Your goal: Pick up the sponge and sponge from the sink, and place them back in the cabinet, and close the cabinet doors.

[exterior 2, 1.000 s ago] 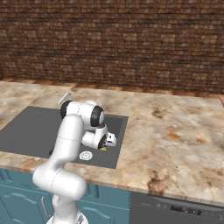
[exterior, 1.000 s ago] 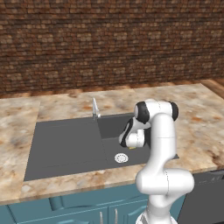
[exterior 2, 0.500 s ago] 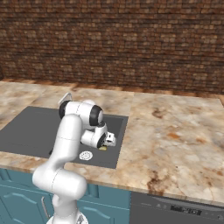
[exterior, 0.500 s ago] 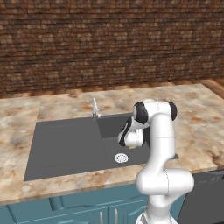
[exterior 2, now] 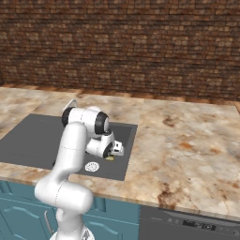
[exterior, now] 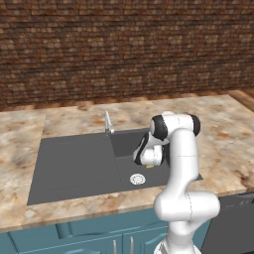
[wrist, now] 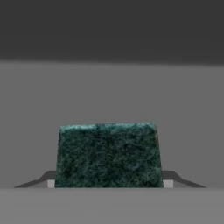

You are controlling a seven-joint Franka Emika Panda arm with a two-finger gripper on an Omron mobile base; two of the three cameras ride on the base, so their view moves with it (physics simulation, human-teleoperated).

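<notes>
1. We start at the left: the faucet (exterior: 107, 123) stands at the back rim of the sink (exterior: 69, 163), and the drain (exterior: 137, 179) lies in the basin floor just beside the arm's hand.
2. The gripper (exterior 2: 112, 153) sits low in the basin's right part. Half a second back the arm held the same pose; what changed inside the last second is the jaws, from wide apart to clenched.
3. In the hand view a sponge (wrist: 108, 155), green face towards the camera, lies between the fingertips (wrist: 168, 183) (both sides pressed against it). We judge it grasped.
4. A yellow edge (exterior 2: 110, 158) shows under the hand. Lifting comes next; the second sponge we cannot locate.
</notes>
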